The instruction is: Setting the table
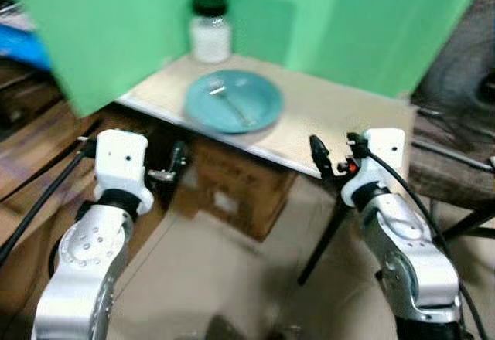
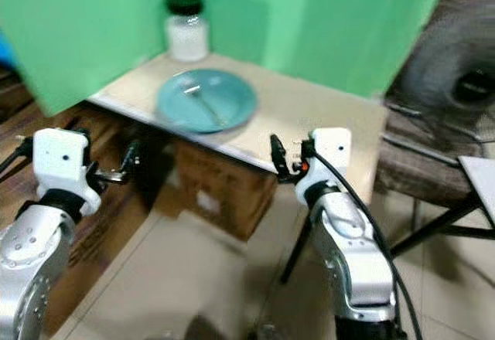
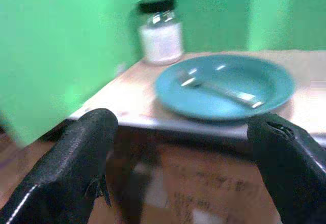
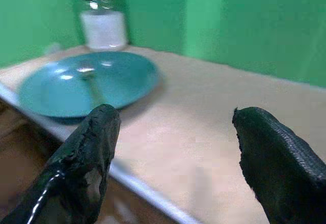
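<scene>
Left wrist view, fork (image 3: 220, 89) on blue plate (image 3: 224, 86), beyond wide-open empty left end effector (image 3: 183, 132)

Head cameras look down over the table (image 1: 340, 112); both wrist cameras face its blue plate (image 3: 224, 86) closely.

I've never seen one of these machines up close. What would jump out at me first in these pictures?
Probably the teal plate with a fork lying in it, near the front edge of a small table backed by bright green screens. Behind the plate, in the corner, stands a black-lidded jar of something white. In front of the table, the left end effector and right end effector hang open and empty.
</scene>
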Robot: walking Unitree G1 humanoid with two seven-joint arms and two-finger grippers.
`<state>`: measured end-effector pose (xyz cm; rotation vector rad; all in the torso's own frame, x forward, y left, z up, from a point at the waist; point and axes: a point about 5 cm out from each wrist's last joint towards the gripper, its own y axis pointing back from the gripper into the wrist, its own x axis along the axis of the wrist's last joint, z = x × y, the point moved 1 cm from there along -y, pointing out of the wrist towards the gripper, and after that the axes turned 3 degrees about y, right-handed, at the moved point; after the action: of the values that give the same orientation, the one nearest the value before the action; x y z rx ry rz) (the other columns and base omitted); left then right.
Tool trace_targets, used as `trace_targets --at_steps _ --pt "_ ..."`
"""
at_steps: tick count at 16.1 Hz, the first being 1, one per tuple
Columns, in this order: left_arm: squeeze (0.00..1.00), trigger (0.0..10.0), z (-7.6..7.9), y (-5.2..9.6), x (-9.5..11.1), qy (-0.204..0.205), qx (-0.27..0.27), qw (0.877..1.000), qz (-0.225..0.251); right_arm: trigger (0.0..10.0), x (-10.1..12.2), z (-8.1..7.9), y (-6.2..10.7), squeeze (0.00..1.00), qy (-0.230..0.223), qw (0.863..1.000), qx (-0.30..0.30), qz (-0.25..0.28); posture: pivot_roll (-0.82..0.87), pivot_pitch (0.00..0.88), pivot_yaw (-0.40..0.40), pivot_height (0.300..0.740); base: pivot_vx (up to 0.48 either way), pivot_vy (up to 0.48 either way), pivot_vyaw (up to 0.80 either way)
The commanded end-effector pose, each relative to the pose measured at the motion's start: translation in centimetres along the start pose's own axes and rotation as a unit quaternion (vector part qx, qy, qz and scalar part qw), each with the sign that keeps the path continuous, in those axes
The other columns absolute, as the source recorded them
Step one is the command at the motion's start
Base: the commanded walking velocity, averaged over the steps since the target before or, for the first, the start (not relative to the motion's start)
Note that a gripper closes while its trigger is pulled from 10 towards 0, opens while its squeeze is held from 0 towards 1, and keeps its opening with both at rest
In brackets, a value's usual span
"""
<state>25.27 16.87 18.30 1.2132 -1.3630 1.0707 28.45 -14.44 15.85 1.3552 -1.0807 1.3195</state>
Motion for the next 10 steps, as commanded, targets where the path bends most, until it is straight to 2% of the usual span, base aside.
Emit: trace_targets --at_steps 1,3,5,7,8,10 --pt "0.38 10.0 0.1 0.1 0.2 -0.005 -0.005 1.0 0.004 10.0 0.2 -0.1 0.1 0.0 0.014 1.0 0.001 0.005 0.03 0.094 -0.033 0.74 0.424 0.0 0.8" --pt "0.38 10.0 0.0 0.2 0.2 -0.005 -0.005 1.0 0.004 10.0 0.4 -0.3 0.0 0.0 -0.002 1.0 0.004 0.015 0.03 0.093 -0.032 0.74 0.42 0.0 0.8" --pt "0.38 10.0 0.0 0.2 0.2 -0.006 -0.006 1.0 0.003 10.0 0.5 -0.3 0.0 0.0 -0.016 1.0 0.002 0.016 0.03 0.093 -0.031 0.74 0.422 0.0 0.0" --pt "0.38 10.0 0.1 0.2 0.2 -0.007 -0.007 1.0 0.002 10.0 0.8 -0.7 -0.1 0.0 -0.009 1.0 0.022 0.018 0.03 0.093 -0.027 0.74 0.422 0.0 0.0" --pt "0.38 10.0 0.1 0.2 0.2 -0.007 -0.008 1.0 0.003 10.0 0.8 -1.2 -0.2 0.0 0.019 0.999 0.044 0.018 0.03 0.091 -0.028 0.74 0.42 0.0 0.0" --pt "0.38 10.0 0.1 0.2 0.2 -0.007 -0.01 1.0 0.003 10.0 0.7 -1.8 -0.2 0.0 0.029 0.998 0.059 0.016 0.03 0.089 -0.029 0.74 0.422 0.0 0.8"
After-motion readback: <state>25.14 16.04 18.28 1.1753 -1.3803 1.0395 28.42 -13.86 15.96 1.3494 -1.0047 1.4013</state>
